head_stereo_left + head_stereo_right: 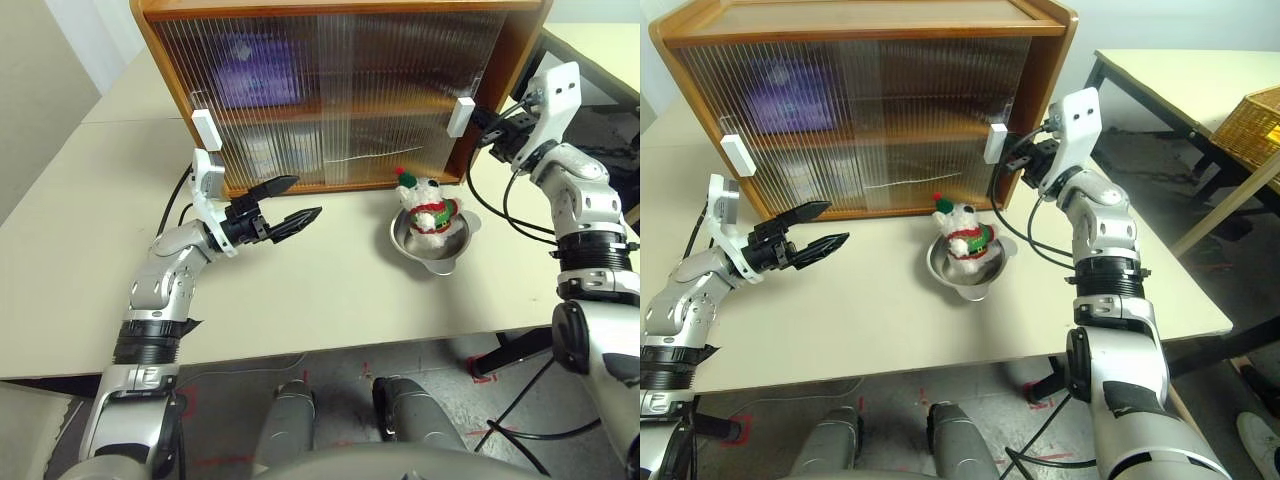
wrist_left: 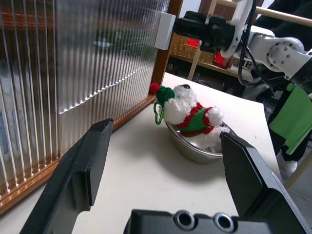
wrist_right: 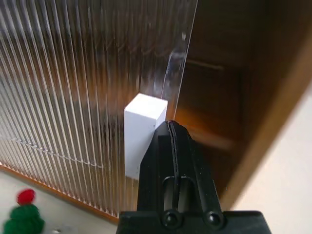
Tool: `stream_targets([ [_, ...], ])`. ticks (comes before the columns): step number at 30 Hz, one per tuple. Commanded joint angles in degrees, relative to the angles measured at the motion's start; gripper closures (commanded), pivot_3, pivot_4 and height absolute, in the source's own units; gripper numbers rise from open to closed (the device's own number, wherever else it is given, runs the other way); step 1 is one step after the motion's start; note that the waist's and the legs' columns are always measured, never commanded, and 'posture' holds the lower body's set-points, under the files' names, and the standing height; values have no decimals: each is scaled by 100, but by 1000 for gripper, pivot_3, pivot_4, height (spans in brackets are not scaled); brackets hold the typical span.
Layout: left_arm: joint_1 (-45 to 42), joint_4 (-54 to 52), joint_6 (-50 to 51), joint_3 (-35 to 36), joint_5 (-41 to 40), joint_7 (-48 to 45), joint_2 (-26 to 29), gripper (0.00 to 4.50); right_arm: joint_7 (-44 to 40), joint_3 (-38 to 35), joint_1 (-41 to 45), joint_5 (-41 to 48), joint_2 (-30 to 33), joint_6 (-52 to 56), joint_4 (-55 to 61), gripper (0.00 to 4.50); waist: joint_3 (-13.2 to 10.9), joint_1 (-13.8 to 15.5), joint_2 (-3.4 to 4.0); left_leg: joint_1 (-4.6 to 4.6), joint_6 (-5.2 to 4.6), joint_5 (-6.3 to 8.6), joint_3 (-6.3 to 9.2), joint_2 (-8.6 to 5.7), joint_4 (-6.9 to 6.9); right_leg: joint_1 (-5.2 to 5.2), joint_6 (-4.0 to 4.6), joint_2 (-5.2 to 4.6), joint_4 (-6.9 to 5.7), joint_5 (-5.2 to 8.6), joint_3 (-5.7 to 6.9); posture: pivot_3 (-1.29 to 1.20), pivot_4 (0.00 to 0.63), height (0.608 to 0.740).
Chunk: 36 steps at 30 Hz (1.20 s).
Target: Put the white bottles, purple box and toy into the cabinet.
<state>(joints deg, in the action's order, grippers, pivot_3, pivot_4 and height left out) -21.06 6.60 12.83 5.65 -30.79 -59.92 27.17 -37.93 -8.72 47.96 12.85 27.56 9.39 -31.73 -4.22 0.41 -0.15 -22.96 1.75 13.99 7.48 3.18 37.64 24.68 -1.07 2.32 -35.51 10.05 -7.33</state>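
The cabinet (image 1: 520, 45) stands at the back of the table, its ribbed sliding doors almost closed, with a narrow gap at the right end. The purple box (image 1: 255, 80) shows blurred behind the upper doors. The white bottles are hidden behind the ribbing. The toy (image 1: 425, 205) sits in a steel bowl (image 1: 400, 238) in front of the right door. My right gripper (image 3: 169, 126) is shut, its tips against the side of the right door's white handle (image 3: 144, 139). My left gripper (image 1: 290, 205) hangs open and empty above the table, near the left door's lower corner.
The left door's white handle (image 1: 205, 128) is beyond my left gripper. A second table (image 1: 1160, 70) with a wicker basket (image 1: 1250, 125) stands to the right. Black cables hang from my right arm near the bowl.
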Motion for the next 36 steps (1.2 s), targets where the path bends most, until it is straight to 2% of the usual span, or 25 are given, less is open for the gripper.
stream_targets([
  [1,16,-75,-33,-37,53,-16,1,0,10,146,115,21,-131,235,293,4480,0,0,0,0,0,0,0,0,0,1,0,0,0,0,1,33,84,740],
  [15,0,-47,-86,-36,59,-14,-10,0,130,430,-76,91,-668,916,1232,4480,1,1,0,-1,0,0,-2,-1,2,7,16,7,-3,-9,13,41,79,740],
  [36,3,-58,-95,-38,55,-18,-28,0,281,742,-66,53,-1195,1159,1383,4480,1,-5,1,-1,-1,-1,-1,0,2,24,21,13,-28,-8,9,41,87,740],
])
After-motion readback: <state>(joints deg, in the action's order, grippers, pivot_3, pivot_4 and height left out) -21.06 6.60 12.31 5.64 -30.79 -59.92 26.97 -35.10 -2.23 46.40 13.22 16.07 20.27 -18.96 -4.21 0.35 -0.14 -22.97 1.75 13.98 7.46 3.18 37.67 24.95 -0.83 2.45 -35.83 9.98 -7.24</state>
